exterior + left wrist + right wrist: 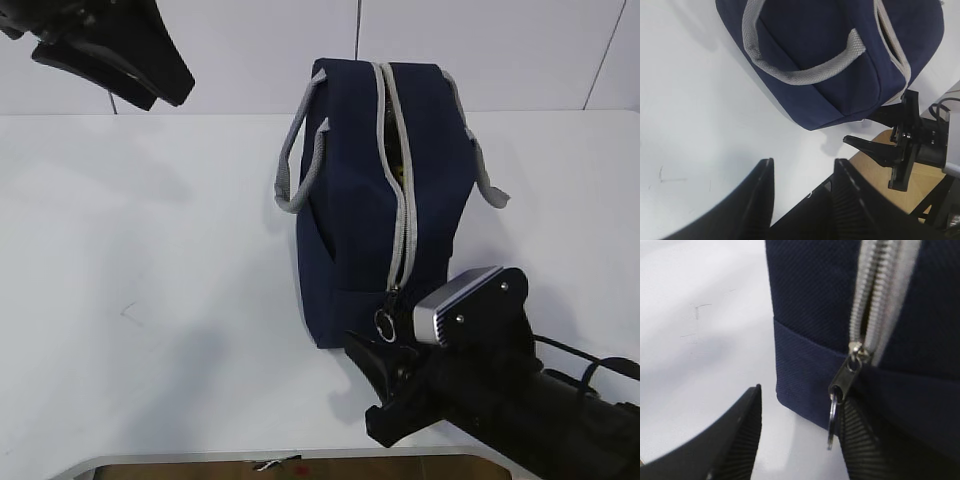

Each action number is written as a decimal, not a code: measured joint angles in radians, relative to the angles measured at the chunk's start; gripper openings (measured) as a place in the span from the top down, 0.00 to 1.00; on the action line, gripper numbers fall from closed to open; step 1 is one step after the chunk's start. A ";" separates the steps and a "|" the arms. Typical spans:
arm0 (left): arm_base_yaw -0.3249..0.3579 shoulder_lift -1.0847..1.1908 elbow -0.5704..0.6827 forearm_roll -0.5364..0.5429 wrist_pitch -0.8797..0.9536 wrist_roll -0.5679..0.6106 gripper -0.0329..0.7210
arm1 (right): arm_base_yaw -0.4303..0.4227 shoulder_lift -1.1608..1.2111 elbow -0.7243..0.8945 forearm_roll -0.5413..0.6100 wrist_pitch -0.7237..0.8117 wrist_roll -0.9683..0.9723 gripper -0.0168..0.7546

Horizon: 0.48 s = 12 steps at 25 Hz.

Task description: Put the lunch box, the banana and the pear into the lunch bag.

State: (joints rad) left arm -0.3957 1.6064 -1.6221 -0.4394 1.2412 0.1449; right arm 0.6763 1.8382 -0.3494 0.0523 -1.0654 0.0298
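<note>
From the exterior view, the boxy navy-blue fabric lunch bag (385,200) lies mid-table, its grey zipper (400,210) running away from the right gripper (385,372), the nearer arm, which waits open just below the ring pull (386,321).

The left wrist view shows the left gripper (802,192) open, empty, well apart.

The right wrist view has the ring beside one finger, ungripped. Something yellowish shows through the gap; the contents cannot be told.

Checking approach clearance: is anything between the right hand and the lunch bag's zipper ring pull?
Nothing visible. The right hand is open right at the ring pull at the lunch bag's near end; only bare table lies beside it.
</note>
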 joint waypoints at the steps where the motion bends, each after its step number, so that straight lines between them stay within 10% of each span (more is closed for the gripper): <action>1: 0.000 0.000 0.000 0.000 0.000 0.000 0.56 | 0.000 0.000 0.000 0.000 0.004 0.000 0.45; 12: 0.000 0.000 0.000 -0.004 0.000 0.000 0.56 | 0.000 0.000 0.000 0.000 0.033 0.000 0.45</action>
State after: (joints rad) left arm -0.3957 1.6064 -1.6221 -0.4432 1.2412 0.1449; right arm 0.6763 1.8382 -0.3494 0.0523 -1.0323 0.0298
